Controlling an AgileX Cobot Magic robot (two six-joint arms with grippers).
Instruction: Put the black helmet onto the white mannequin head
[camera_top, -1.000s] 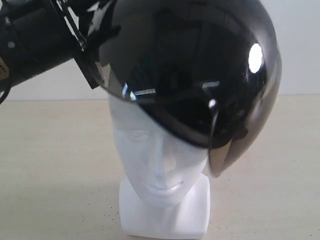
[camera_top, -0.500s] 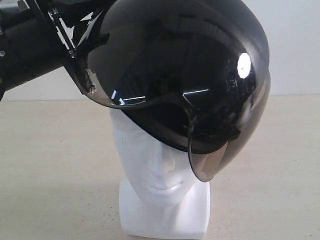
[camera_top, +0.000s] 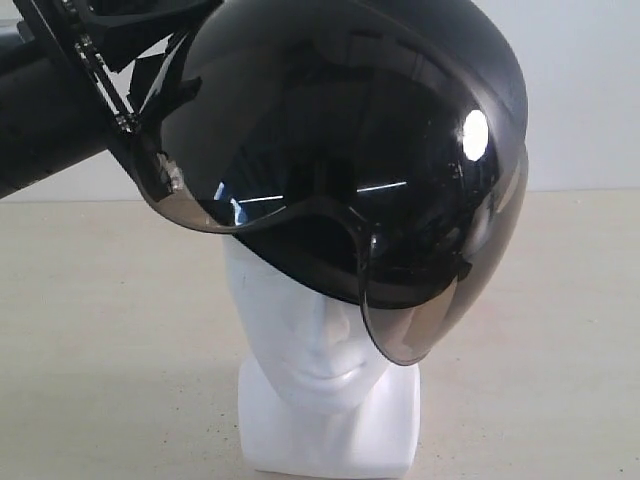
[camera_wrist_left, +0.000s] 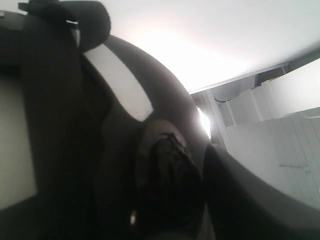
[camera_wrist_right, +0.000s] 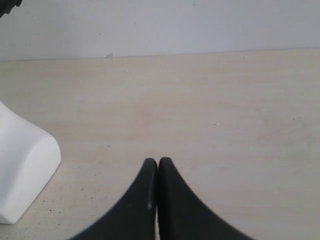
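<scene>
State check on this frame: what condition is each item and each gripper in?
black helmet, held at its edge, tilted over the head's crown and eyes, not level.
white mannequin head, upright on the table, nose and lips uncovered.
left gripper, shut on the black helmet's edge.
right gripper, shut, empty, above the table.

It looked like a bare lab test room: a plain beige table (camera_top: 100, 330) met a blank white wall (camera_top: 590, 100) at twelve o'clock.
</scene>
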